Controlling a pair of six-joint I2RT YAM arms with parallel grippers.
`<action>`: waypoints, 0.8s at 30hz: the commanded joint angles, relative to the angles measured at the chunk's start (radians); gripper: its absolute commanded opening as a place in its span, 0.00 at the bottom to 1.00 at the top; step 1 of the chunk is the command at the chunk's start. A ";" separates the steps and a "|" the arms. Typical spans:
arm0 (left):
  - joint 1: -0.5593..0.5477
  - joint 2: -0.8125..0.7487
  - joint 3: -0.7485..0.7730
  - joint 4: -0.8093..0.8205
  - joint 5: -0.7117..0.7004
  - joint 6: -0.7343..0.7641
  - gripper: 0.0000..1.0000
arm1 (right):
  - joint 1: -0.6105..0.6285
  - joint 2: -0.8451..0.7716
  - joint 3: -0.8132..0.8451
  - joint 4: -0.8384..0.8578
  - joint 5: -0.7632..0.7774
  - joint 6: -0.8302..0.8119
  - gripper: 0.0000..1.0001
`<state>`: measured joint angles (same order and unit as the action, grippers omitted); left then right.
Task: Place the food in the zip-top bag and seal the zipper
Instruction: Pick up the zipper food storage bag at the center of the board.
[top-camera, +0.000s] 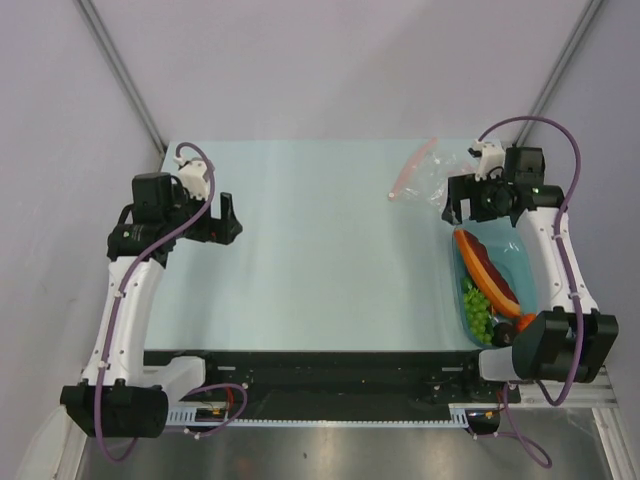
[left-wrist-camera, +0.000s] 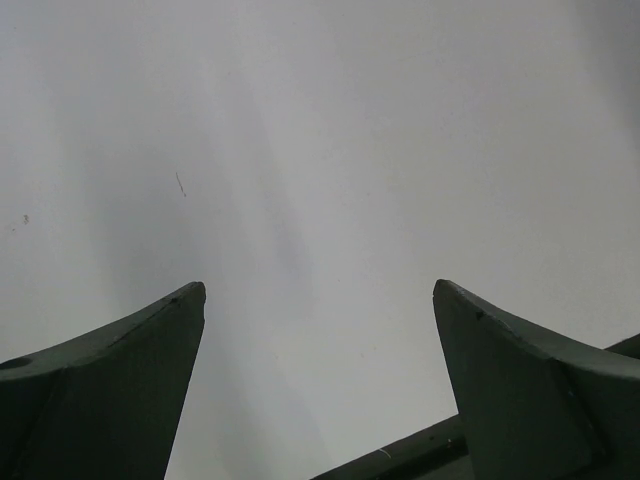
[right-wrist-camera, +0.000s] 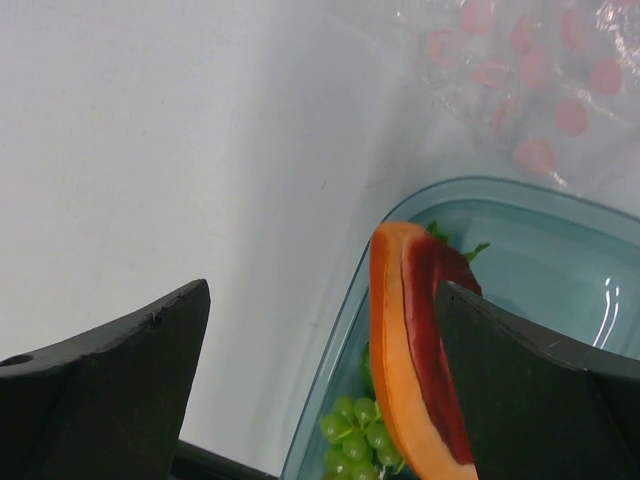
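The big orange slice with a dark-red face (top-camera: 487, 270) (right-wrist-camera: 415, 350) lies in a teal bowl (top-camera: 522, 262) (right-wrist-camera: 540, 230) at the right, with the green grape bunch (top-camera: 477, 310) (right-wrist-camera: 358, 435), an orange-red fruit (top-camera: 525, 322) and a dark ball (top-camera: 502, 337). The clear zip-top bag (top-camera: 437, 178) (right-wrist-camera: 520, 90) lies just beyond the bowl, its pink-red zipper strip (top-camera: 412, 170) pointing left. My right gripper (top-camera: 458, 207) (right-wrist-camera: 320, 300) is open and empty, above the bowl's far end. My left gripper (top-camera: 230, 215) (left-wrist-camera: 318, 290) is open and empty over bare table at the left.
The pale table (top-camera: 320, 250) ends at a dark front rail (top-camera: 320, 365). Grey walls stand on both sides.
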<state>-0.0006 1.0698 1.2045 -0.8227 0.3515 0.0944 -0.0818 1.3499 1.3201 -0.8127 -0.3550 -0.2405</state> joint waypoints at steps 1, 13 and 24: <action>-0.002 0.010 0.044 0.045 -0.023 -0.019 1.00 | 0.028 0.086 0.105 0.073 0.070 -0.005 1.00; -0.002 0.044 0.017 0.082 -0.069 0.004 1.00 | 0.051 0.440 0.361 0.202 0.137 0.003 1.00; -0.002 0.131 0.013 0.115 0.037 0.010 1.00 | 0.051 0.793 0.622 0.256 0.237 -0.103 1.00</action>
<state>-0.0006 1.1759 1.2045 -0.7528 0.3298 0.1055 -0.0280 2.0567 1.8301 -0.5980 -0.1757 -0.2966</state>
